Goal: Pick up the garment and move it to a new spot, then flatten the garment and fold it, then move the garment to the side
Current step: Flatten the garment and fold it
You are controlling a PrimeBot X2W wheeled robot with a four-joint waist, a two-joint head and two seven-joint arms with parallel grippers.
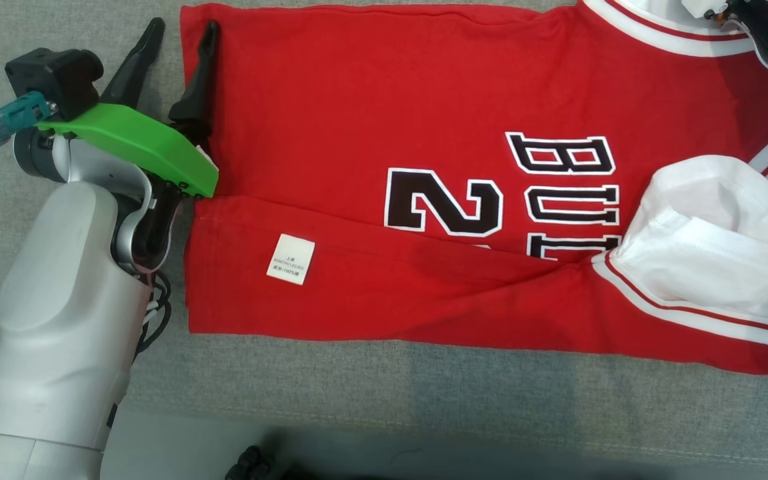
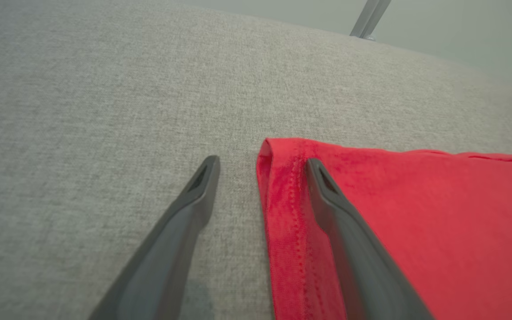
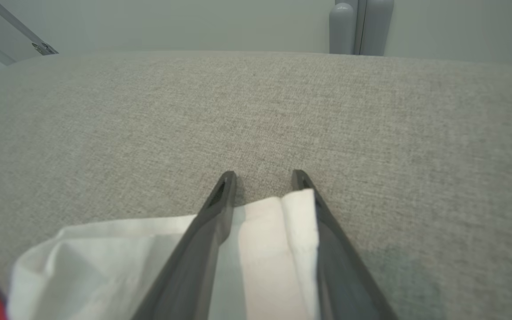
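Grey upholstery (image 1: 424, 387), garment (image 1: 357, 100) lettering seemingly half-hidden

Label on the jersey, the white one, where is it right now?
Head view, lower left: the label lies on the jersey's folded-over near flap, close to its left hem, down-left of the black 2.

Garment (image 1: 357, 100) laid flat on padded surface (image 1: 424, 400), label (image 1: 291, 259) on its near folded-over strip. At garment's far left corner, left gripper (image 1: 184, 27) astride the hem, one finger over cloth, one beside it. At garment's far right end, right gripper (image 3: 264, 174) astride a fold.
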